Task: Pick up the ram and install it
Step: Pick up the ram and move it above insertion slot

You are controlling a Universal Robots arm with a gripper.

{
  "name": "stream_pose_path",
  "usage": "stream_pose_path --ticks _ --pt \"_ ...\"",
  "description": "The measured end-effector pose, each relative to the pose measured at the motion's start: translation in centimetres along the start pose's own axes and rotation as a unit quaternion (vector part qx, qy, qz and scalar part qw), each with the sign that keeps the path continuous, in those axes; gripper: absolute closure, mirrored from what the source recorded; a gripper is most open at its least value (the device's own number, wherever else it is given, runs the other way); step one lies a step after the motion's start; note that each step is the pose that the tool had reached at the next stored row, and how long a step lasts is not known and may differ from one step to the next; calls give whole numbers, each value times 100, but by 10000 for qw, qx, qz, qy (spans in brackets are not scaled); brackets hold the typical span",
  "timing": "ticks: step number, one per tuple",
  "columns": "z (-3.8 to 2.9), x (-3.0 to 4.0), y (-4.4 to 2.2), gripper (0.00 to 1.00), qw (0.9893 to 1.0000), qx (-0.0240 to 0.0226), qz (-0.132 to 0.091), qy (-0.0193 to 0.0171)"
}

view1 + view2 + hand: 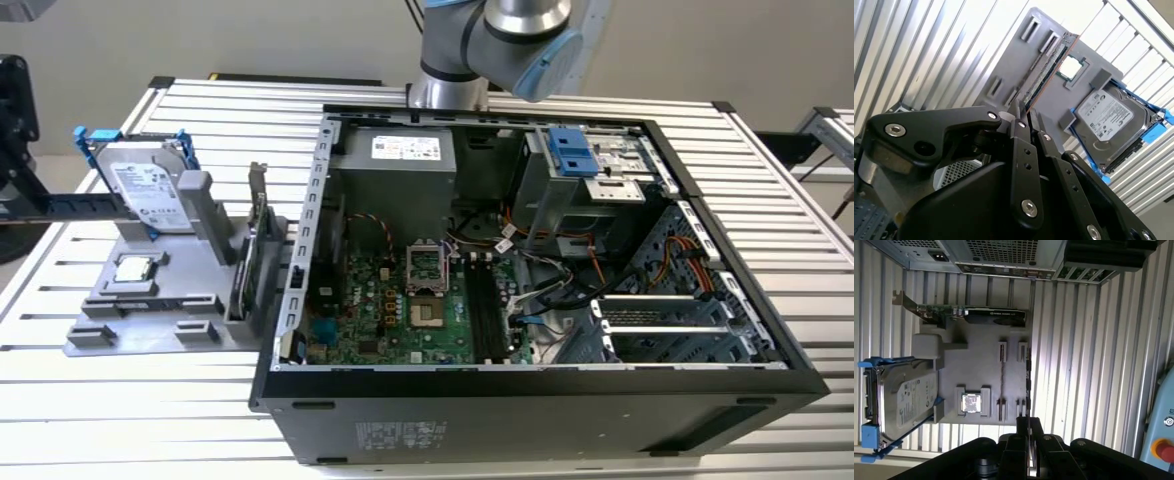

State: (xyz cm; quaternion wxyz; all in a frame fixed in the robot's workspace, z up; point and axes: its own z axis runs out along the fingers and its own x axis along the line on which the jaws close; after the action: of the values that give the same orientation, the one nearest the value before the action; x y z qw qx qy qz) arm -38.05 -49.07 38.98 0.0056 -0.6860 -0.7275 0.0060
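Observation:
The ram [1048,67] is a thin green stick standing on edge in a slot of the grey holder [1089,60], beside a square processor chip [1072,67]. In the first wrist view the ram [1002,374] shows as a thin line on the holder [979,360]. In the exterior view the ram [131,301] is a dark strip at the holder's front. In both wrist views my gripper [1021,112] [1028,424] is shut with a second ram stick between its black fingers. It hovers well off the holder, with its tips pointing towards the ram's near end.
An open computer case [534,400] fills the table's middle, with its motherboard [414,310] exposed. The holder [147,320] stands at the exterior view's left and also carries a hard drive with blue rails [140,185] and an expansion card [256,250]. The arm [501,40] rises behind the case.

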Motion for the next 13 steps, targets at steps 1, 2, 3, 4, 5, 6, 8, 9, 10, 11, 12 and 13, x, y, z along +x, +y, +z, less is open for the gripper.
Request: stream_pose_path --ticks 1,2,3,4,5,6,8,9,10,11,12,13 --pt "-14 0 0 100 10000 0 0 0" --pt "-28 0 0 100 10000 0 0 0" --pt "-42 0 -1 100 10000 0 0 0" --pt "-54 0 -1 100 10000 0 0 0" --pt "-68 0 -1 100 10000 0 0 0" --pt "-80 0 -1 100 10000 0 0 0" --pt "-107 0 -2 100 10000 0 0 0" --pt "-120 0 -2 100 10000 0 0 0" --pt "-130 0 -2 100 10000 0 0 0" --pt "-142 0 -2 100 10000 0 0 0" --pt "-155 0 -2 100 10000 0 0 0" --pt "-168 0 -3 100 10000 0 0 0"
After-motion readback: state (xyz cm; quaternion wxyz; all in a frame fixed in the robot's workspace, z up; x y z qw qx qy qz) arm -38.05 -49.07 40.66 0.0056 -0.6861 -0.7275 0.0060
